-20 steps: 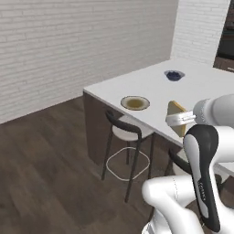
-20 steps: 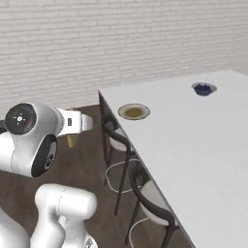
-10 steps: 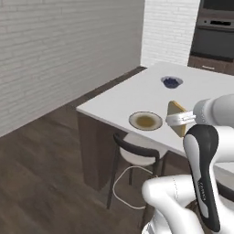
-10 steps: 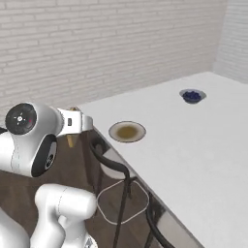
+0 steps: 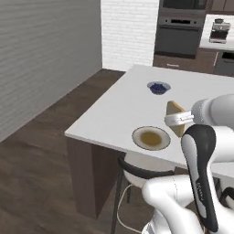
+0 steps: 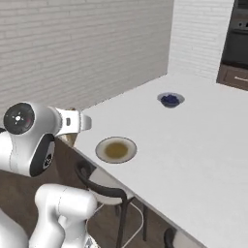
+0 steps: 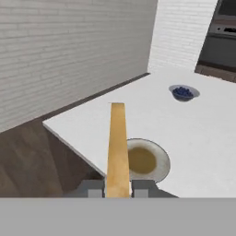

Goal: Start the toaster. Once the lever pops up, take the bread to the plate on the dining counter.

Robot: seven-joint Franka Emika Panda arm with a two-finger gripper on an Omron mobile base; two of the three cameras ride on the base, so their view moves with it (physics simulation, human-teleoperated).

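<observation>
My gripper [image 5: 176, 119] is shut on the bread [image 5: 175, 117], a pale tan slice held upright. In the hand view the bread [image 7: 117, 143] stands edge-on between the two fingers [image 7: 91, 188]. The round grey-beige plate [image 5: 151, 138] lies on the white dining counter [image 5: 109, 114] near its front edge, just below and left of the slice. From the hand the plate [image 7: 152, 161] sits right behind the bread. In the right base view my gripper [image 6: 83, 122] hangs left of the plate [image 6: 116, 149], off the counter's edge. The toaster and its lever are out of view.
A small bowl of blueberries [image 5: 158, 87] sits farther back on the counter. A dark-backed stool [image 5: 139, 170] stands under the counter's front edge. Built-in ovens [image 5: 179, 32] line the far wall. Wood floor lies open to the left.
The base has driven and turned, so both base views shifted. The counter and plate now lie closer and more central. The bread stays in my shut gripper.
</observation>
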